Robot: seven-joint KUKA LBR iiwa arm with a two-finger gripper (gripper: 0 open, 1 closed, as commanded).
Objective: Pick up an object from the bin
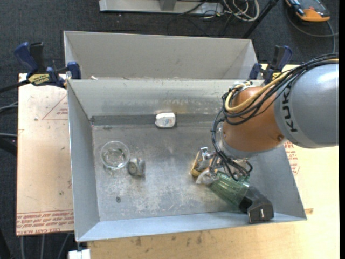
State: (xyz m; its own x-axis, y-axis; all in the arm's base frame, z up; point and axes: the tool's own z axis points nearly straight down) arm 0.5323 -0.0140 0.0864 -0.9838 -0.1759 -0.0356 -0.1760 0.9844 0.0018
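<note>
The tool (207,164) hangs low in the bin's (81,161) near right part, over a small yellowish piece (197,171). Whether it is apart or together cannot be told. A green translucent cup (232,191) and a black block (259,211) lie just beside.

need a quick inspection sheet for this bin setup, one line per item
surface: grey metal bin, bottom scuffed
job's things: small yellowish thing right of the middle, under the gripper; green glass jar beside it
clutter: clear cup and small grey metal piece at left; white lump by the back wall; black block in the near right corner
gripper: gripper low over the yellowish thing; grip cannot be told
cables: looped cables on the orange wrist cover; floor cables behind the bin
surroundings: dark floor; orange-and-black device at the far right
</note>
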